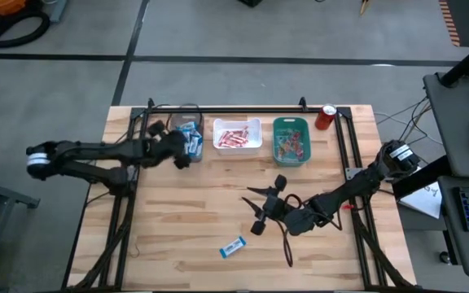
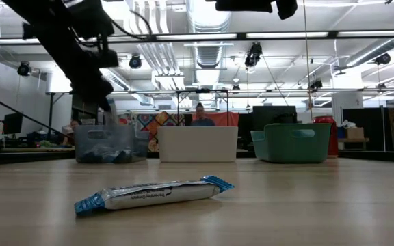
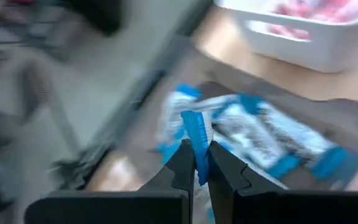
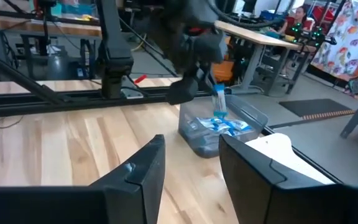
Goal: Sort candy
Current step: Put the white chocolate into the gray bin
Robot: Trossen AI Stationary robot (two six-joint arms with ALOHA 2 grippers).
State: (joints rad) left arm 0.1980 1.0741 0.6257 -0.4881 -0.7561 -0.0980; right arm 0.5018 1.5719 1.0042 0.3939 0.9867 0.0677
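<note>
Left end effector: over the grey bin at the bench's far edge, fingers clenched on one blue-and-white bar that hangs above the bars already in that bin.
Right end effector: high over the bench centre, fingers spread, grasping nothing.
Loose bar: lies flat near the front edge, apart from both arms.
White bin: beside the grey bin, holds red-and-white bars.
Teal bin: next along, holds mixed sweets.
Red can: far right corner, beside the teal bin.
Open room: bare wood between the bin row and the loose bar; black frame rails run down both sides.
</note>
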